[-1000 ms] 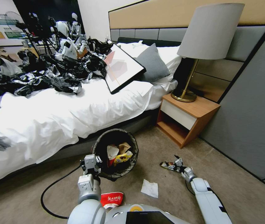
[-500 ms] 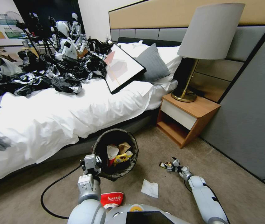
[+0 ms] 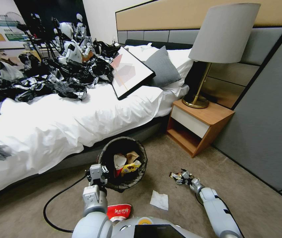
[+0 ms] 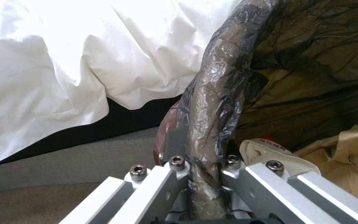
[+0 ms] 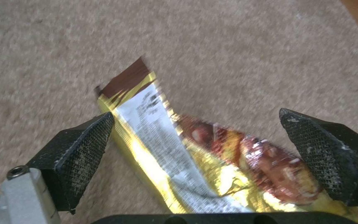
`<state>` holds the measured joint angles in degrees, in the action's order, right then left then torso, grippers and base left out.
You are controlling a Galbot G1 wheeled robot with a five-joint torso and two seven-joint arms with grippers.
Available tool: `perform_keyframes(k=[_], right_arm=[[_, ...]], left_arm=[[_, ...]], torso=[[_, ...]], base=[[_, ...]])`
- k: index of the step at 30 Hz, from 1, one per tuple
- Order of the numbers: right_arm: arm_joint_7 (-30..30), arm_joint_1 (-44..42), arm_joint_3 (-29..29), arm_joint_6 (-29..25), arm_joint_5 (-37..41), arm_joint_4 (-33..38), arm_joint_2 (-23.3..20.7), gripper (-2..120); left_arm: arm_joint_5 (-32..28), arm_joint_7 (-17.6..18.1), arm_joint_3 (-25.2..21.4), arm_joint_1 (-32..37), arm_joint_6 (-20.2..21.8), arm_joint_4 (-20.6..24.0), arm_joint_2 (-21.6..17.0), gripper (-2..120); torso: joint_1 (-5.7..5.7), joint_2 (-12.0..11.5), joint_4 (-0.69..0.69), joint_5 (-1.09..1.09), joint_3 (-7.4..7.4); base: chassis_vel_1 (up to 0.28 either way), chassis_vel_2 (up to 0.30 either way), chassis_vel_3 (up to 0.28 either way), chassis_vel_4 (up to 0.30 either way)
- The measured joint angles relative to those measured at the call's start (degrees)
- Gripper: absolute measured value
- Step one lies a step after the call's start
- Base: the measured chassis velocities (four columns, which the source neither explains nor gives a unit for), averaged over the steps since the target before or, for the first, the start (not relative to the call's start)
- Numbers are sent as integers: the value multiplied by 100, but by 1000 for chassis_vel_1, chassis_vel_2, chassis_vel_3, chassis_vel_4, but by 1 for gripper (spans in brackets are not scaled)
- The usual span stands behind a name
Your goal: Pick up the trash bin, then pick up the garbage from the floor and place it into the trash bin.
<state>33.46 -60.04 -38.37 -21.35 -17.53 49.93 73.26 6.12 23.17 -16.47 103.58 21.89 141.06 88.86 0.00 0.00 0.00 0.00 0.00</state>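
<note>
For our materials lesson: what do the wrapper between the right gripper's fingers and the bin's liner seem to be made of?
Wrapper: probably metallised plastic film; shiny gold, printed, creased.
Liner: thin dark plastic film, glossy and wrinkled, folded over the trash bin rim.
Right gripper fingers: black, cross-hatched pads, possibly rubber.

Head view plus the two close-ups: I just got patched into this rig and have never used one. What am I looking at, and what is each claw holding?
The wide picture comes from the robot's head, looking down at a carpeted bedroom floor. The close-ups come from cameras on each wrist. The left gripper is clamped on the bag-lined rim of the trash bin, which already holds some wrappers. The right gripper is open, its pads straddling a gold and brown wrapper lying on the carpet, not yet gripped. A white tissue and a red-and-white snack bag also lie on the floor.
</note>
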Motion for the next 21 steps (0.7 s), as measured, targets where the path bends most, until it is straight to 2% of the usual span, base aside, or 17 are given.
perform_keyframes(k=[5,8,9,12,13,16,17,20,21], right_arm=[[-27,-10,-12,-64,5,-154,33,98],[-22,3,-18,-158,38,-259,48,84],[-22,3,-18,-158,38,-259,48,84],[-20,39,-13,-218,100,-371,49,69],[-20,39,-13,-218,100,-371,49,69],[-14,83,-12,-287,142,-496,48,56],[-14,83,-12,-287,142,-496,48,56],[0,120,-12,-355,191,-589,39,39],[0,120,-12,-355,191,-589,39,39]], left_arm=[[0,0,0,0,0,0,0,0],[0,0,0,0,0,0,0,0],[0,0,0,0,0,0,0,0],[0,0,0,0,0,0,0,0],[0,0,0,0,0,0,0,0],[0,0,0,0,0,0,0,0],[0,0,0,0,0,0,0,0],[0,0,0,0,0,0,0,0],[0,0,0,0,0,0,0,0]], torso=[[0,0,-1,0,0],[0,0,-1,-1,0],[0,0,-1,-1,0],[-1,0,0,0,-1],[-1,0,0,0,-1],[0,1,2,2,-1],[0,1,2,2,-1],[-1,0,3,2,-1],[-1,0,3,2,-1]], base=[[0,0,0,0],[0,0,0,0],[0,0,0,0],[0,0,0,0],[0,0,0,0],[0,0,0,0],[0,0,0,0],[0,0,0,0],[0,0,0,0]])
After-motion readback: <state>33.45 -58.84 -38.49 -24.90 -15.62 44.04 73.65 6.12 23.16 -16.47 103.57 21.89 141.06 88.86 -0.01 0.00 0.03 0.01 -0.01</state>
